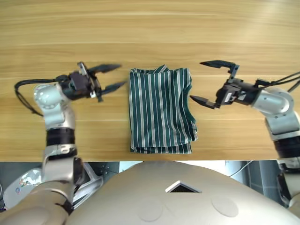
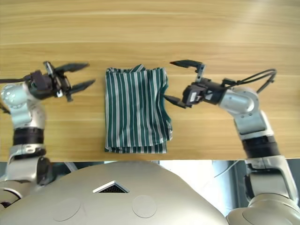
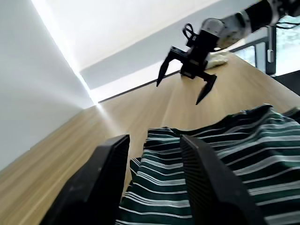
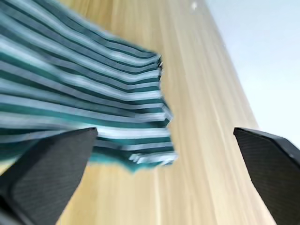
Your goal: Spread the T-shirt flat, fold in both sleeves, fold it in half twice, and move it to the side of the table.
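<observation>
A green T-shirt with white stripes [image 1: 161, 110] lies folded into a narrow rectangle in the middle of the wooden table [image 1: 150, 28], its near edge close to the table's front edge. My left gripper [image 1: 117, 76] hovers open just off the shirt's far left corner, fingers pointing at it. My right gripper [image 1: 206, 82] stands wide open beside the shirt's right edge, with nothing between its fingers. In the left wrist view the striped cloth [image 3: 225, 168] lies just past my fingers [image 3: 206, 187]. The right wrist view has the shirt's stacked corner [image 4: 140, 131] between the two fingertips [image 4: 47, 164].
Bare wood stretches to the far side and to both sides of the shirt. The table's front edge [image 1: 140, 161] runs just below the shirt.
</observation>
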